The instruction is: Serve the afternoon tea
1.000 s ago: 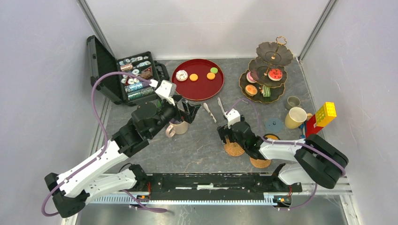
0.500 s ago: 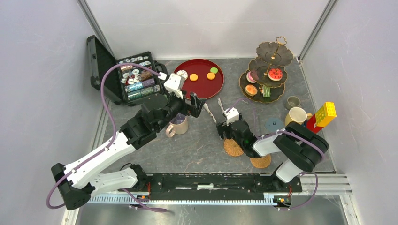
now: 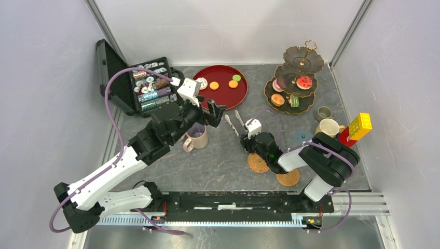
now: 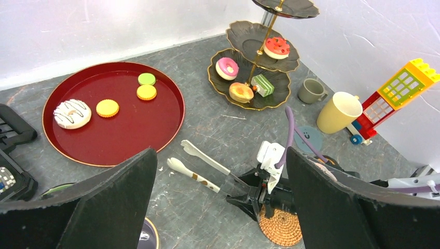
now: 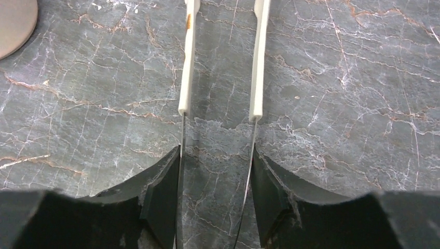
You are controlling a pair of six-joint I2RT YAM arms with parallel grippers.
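Observation:
White-tipped metal tongs (image 3: pixel 236 122) lie on the grey table, pointing toward the red tray. My right gripper (image 3: pixel 246 139) is low at their rear end. In the right wrist view its fingers are just outside the two thin metal arms (image 5: pixel 181 155), so my right gripper (image 5: pixel 215 158) is closing but not yet shut on the tongs. My left gripper (image 3: pixel 215 114) hangs open and empty above the table by the beige mug (image 3: pixel 197 138). The three-tier stand (image 3: pixel 290 110) at the back right carries red, pink, orange and green cakes. A yellow mug (image 3: pixel 327 129) and a small grey mug (image 3: pixel 324 112) stand beside it.
The red tray (image 3: pixel 223 101) holds a white donut (image 3: pixel 201 83), two orange biscuits and a green one. An open black case (image 3: pixel 148 87) is at the back left. Woven coasters (image 3: pixel 287 179), a blue coaster (image 3: pixel 302 138) and a toy brick building (image 3: pixel 358 129) lie at the right.
My right gripper has narrowed from wide open toward the tongs' metal arms. My left arm has barely moved and is still by the beige mug.

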